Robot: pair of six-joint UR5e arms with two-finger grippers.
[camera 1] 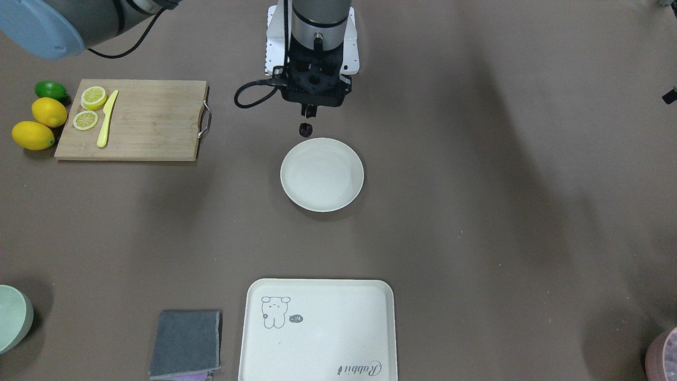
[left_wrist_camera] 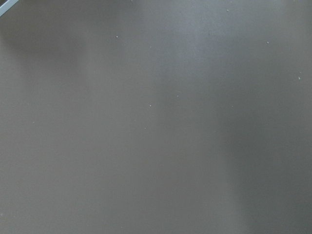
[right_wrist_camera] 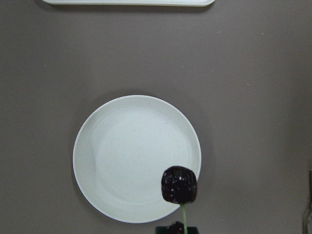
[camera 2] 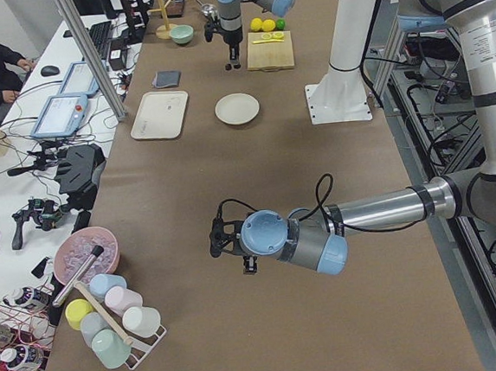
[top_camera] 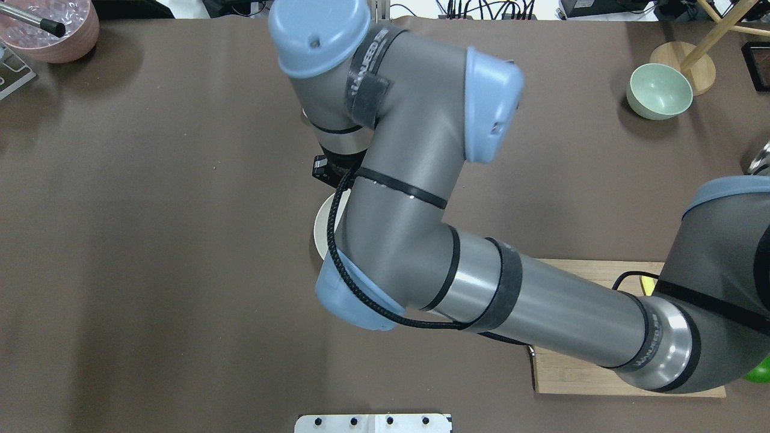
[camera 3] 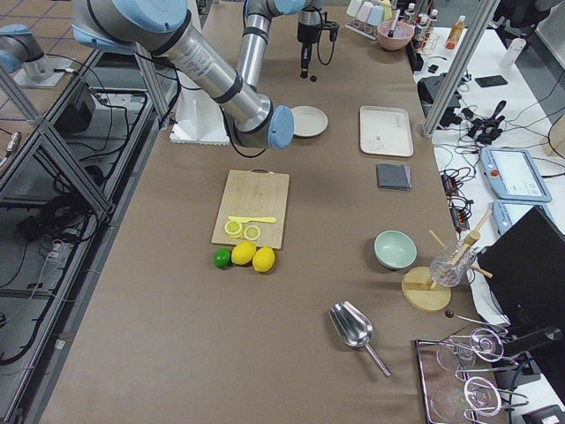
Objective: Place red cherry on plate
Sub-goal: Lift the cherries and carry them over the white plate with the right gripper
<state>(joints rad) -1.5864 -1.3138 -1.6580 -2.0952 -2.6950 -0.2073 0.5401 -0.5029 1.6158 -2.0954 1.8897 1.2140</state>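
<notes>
Brown table covering [camera 1: 476, 222] fills the front-facing view, and the plate [camera 1: 322, 177] sits near its middle. At the plate's 12 o'clock the right gripper [camera 1: 309, 111] points straight down. Its fingers are pinched on the stem of the red cherry [camera 1: 305, 129], which dangles just outside the rim. Off at 10 o'clock lies a wooden cutting board [camera 1: 153, 127] with two lemon slices [camera 1: 93, 97] and a yellow knife [camera 1: 107, 118]. Two lemons [camera 1: 49, 112] and a lime [camera 1: 51, 90] sit at its 9 o'clock side. The rabbit tray [camera 1: 328, 338] lies at the plate's 6 o'clock, with a folded grey cloth [camera 1: 186, 341] at the tray's 9 o'clock.

From overhead, the right arm [top_camera: 421, 210] hides nearly everything. Only a sliver of the plate shows beside its elbow, and a pale green bowl [top_camera: 659, 90] stands toward 2 o'clock.

From the left end, the left gripper [camera 2: 213, 242] hovers over bare table, well apart from the plate. Whether it is clenched or released I cannot tell.

From the right end, the red cherry is a dark speck under the right gripper, at the plate's 12 o'clock.

The left wrist camera sees only table.

The right wrist camera looks down past the red cherry, which hangs on its green stem across the plate's 5 o'clock rim.
</notes>
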